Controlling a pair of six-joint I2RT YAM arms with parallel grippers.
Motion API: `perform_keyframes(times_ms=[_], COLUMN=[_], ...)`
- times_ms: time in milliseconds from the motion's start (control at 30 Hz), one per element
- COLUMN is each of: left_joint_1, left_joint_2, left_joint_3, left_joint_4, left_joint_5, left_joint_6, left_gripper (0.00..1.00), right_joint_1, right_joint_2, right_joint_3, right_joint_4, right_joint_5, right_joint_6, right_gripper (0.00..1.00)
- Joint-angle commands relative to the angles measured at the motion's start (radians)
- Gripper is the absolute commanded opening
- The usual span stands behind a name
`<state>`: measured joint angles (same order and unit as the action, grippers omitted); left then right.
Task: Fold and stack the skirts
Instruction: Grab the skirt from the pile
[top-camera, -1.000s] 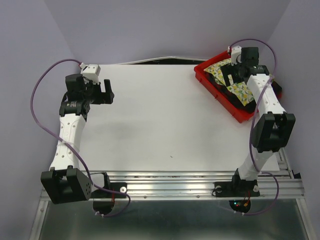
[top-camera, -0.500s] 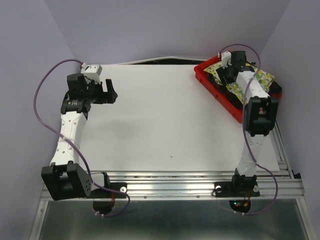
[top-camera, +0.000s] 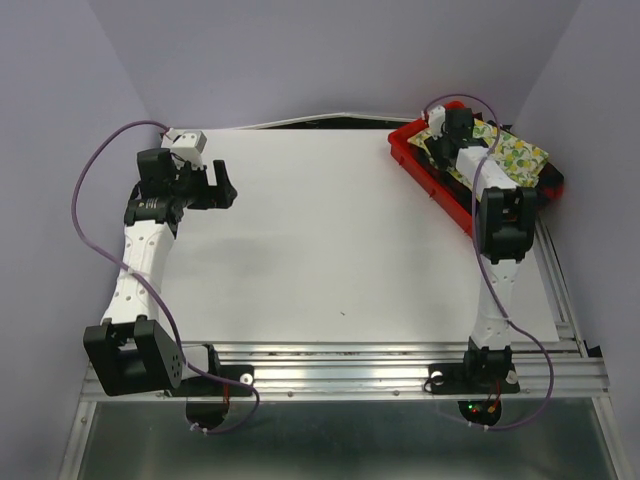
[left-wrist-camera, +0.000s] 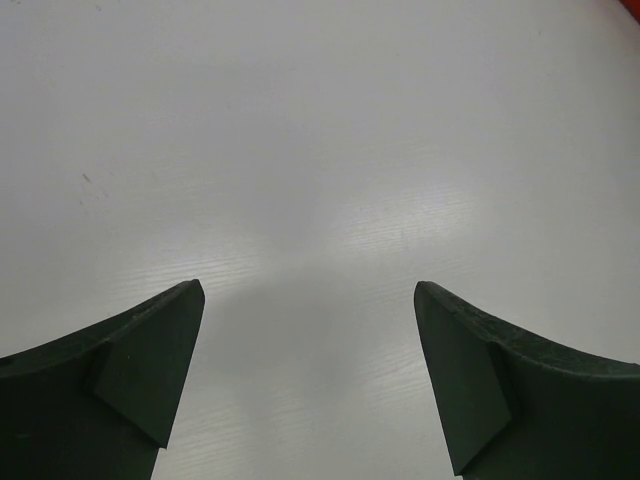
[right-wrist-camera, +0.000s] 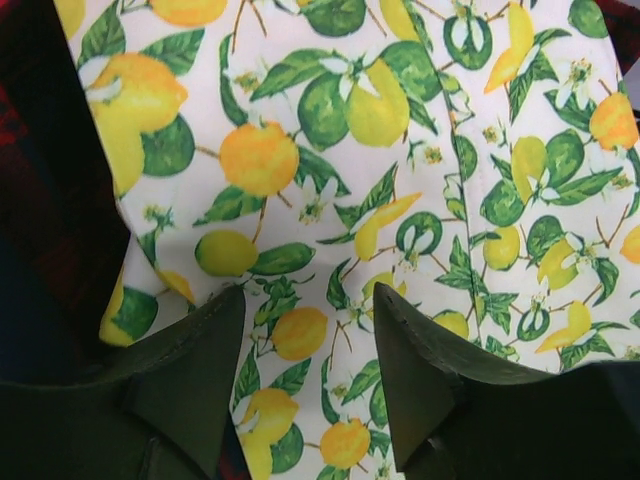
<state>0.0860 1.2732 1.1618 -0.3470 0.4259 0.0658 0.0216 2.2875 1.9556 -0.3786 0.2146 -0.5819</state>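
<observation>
Top external — lemon skirt (top-camera: 520, 155) runs far-left to near-right; right jaws — grip unclear; left jaws apart.

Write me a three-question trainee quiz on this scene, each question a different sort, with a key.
1. True or false: the left gripper holds a skirt.
2. The red tray sits at which part of the table? A near left; B far right; C centre.
3. Fill in: the right gripper is at the ___-print skirt.
Key: 1 false; 2 B; 3 lemon.
</observation>
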Motion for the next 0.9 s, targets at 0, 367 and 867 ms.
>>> perform_keyframes(times_ms=[0,367,867], left_joint_1=[0.000,-0.002,-0.002], left_joint_2=[-0.006,0.000,0.003], left_joint_3=[0.010,0.021,0.016], left_joint_4=[0.029,0.028,0.034], left_joint_5=[0.019,0.025,0.039], left_joint_6=[-0.008,-0.004,-0.001], left_gripper=[0.99,0.99,0.99], right_joint_1=[0.006,0.006,0.017], right_joint_2=[0.023,0.012,0.027], right_joint_3=[0.072,0.140,0.196], right_joint_4=[0.090,0.095,-0.154], right_joint_5=[0.052,0.054,-0.179], right_joint_6=[-0.019,-0.009,0.034], right_gripper=[0.56,0.01,0.89])
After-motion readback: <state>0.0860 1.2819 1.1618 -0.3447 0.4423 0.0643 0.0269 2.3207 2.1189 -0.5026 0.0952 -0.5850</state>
